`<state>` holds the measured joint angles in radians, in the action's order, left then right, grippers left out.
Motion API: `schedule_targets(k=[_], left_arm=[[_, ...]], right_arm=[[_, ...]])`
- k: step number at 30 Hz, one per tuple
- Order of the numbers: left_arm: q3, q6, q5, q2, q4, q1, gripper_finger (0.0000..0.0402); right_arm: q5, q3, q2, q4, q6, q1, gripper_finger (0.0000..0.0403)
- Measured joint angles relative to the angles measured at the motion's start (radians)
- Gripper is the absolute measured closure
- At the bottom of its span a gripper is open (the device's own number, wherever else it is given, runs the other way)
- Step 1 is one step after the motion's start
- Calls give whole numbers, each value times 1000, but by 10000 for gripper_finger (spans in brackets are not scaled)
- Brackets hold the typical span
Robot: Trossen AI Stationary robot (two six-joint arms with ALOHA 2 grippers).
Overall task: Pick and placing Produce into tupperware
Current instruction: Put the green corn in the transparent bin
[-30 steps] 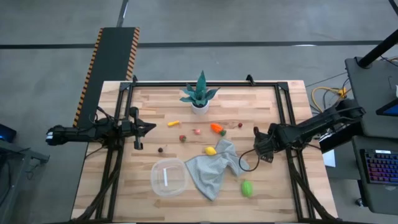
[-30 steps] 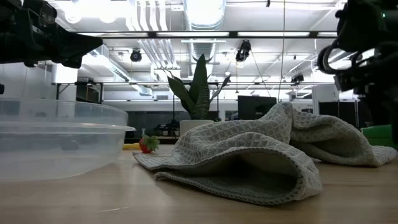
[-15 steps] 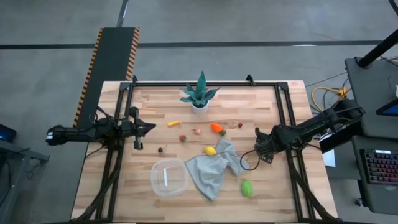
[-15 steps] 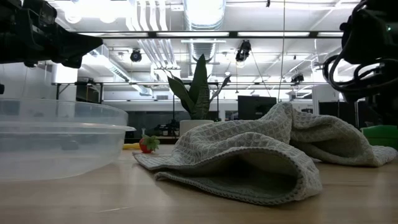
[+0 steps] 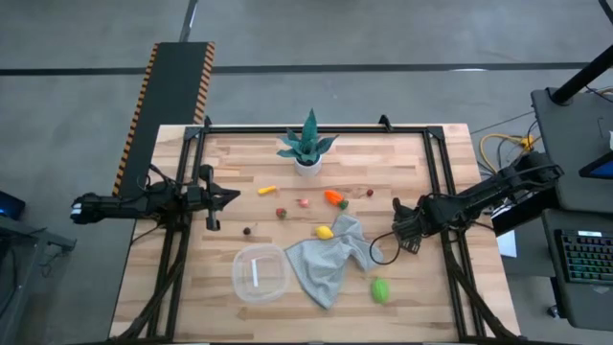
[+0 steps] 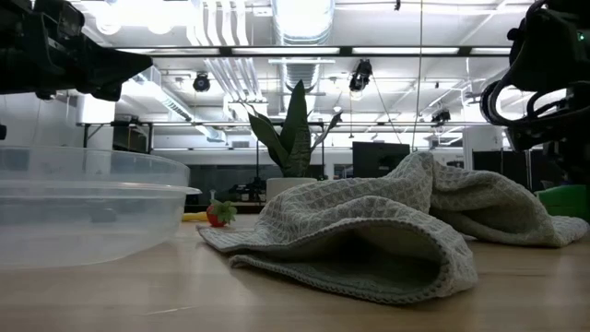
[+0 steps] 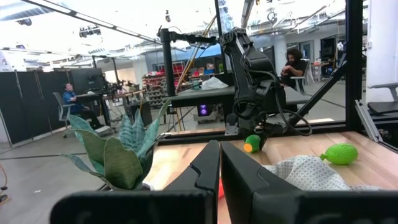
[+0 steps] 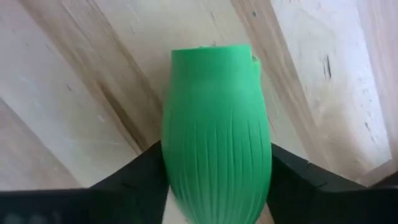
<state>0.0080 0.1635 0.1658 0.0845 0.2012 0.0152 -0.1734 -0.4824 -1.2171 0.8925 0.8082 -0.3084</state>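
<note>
1. A green ribbed toy vegetable (image 8: 216, 130) is pinched between the two dark fingers (image 8: 134, 177) of the right gripper (image 5: 398, 226), which is held above the wooden table (image 5: 230, 158), just to the right of the grey cloth (image 5: 329, 264).
2. The left gripper (image 5: 230, 196) is kept at the table's left edge, well apart from the grey cloth; its fingers (image 7: 205, 171) are pressed together.
3. The tupperware (image 5: 260, 273) is seen touching the left side of the grey cloth, and it stands upright.
4. A yellow toy (image 5: 325, 232) lies at the upper edge of the grey cloth.
5. A light green toy (image 5: 380, 289) lies just to the lower right of the grey cloth.
6. An orange toy (image 5: 334, 198), a small yellow piece (image 5: 267, 191) and a red piece (image 5: 281, 213) are found above the grey cloth.
7. The teal plant (image 5: 307, 146) in its white pot stands farther above the grey cloth.
</note>
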Motion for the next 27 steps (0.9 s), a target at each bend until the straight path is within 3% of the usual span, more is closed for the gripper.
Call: schedule_targets(k=[14, 27], left_arm=[[0, 0, 0, 0, 0, 0, 402], [0, 0, 0, 0, 0, 0, 402]], right_arm=[[-51, -15, -4, -24, 4, 1, 218], [-182, -164, -2, -161, -100, 2, 218]])
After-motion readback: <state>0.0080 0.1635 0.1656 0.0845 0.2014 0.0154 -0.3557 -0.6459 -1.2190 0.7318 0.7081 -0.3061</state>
